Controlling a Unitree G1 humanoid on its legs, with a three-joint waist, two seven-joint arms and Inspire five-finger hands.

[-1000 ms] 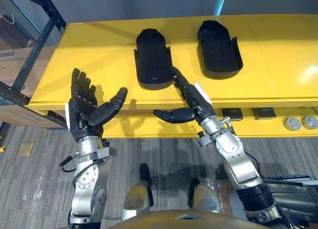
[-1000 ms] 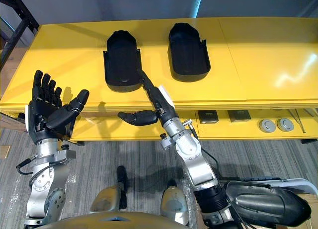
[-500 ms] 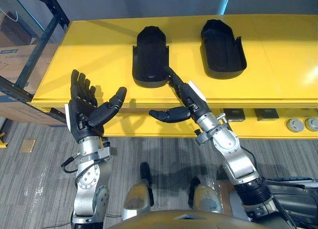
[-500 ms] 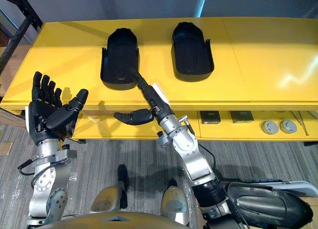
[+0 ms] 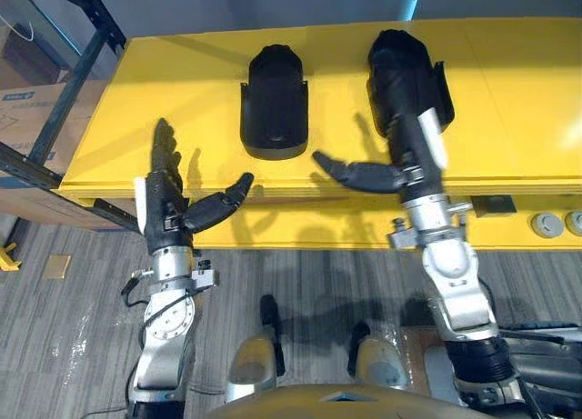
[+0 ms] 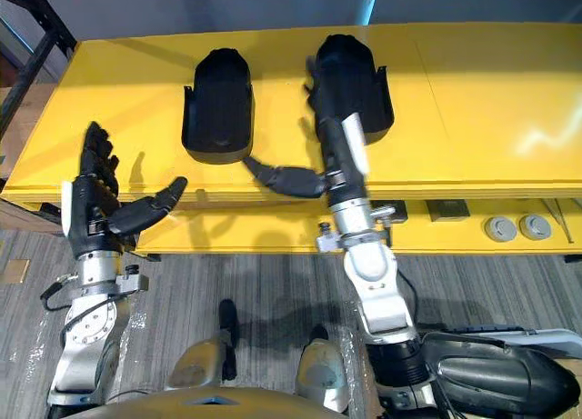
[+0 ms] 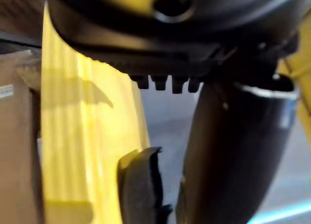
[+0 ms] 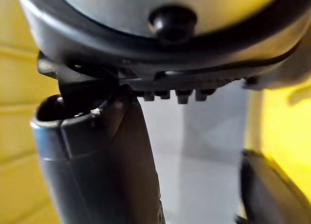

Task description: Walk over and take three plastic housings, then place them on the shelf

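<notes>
Overhead, right robot hand (image 5: 414,154) spread over right housing (image 5: 405,51), left robot hand (image 5: 166,212) spread beside yellow table (image 5: 527,101)

Matt black housings (image 5: 274,101), glossy yellow table (image 5: 509,101)

right housing (image 5: 409,48) partly hidden under right hand (image 5: 411,151); contact unclear.
</notes>
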